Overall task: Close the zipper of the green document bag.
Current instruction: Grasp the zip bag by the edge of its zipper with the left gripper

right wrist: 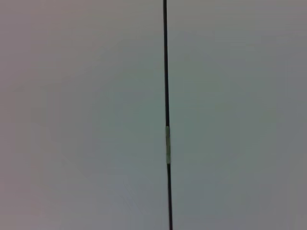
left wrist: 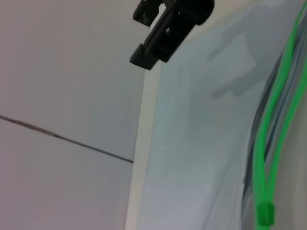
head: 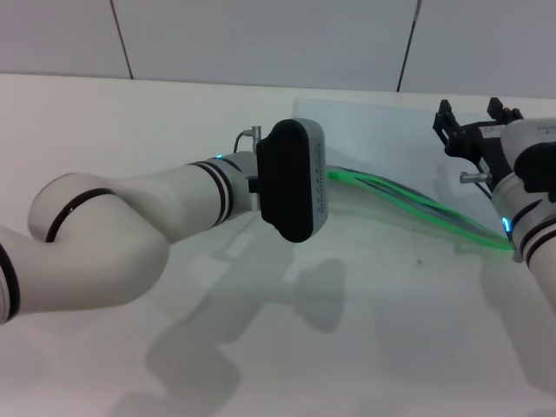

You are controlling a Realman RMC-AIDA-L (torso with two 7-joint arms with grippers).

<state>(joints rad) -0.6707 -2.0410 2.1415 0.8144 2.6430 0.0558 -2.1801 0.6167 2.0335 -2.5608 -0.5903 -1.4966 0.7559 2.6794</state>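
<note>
Because the green document bag is thin and floppy, its gaping zipper wants pinching at the small slider, with the left tool closing and the right one open.

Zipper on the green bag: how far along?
Done: nothing visible; the zipper gapes, two green strips apart, slider at one end. In hand: left arm over that end of the green document bag, fingers hidden. Right gripper hangs near the far corner. Left: the whole zip run.

A white table meets a pale wall with dark seams.
</note>
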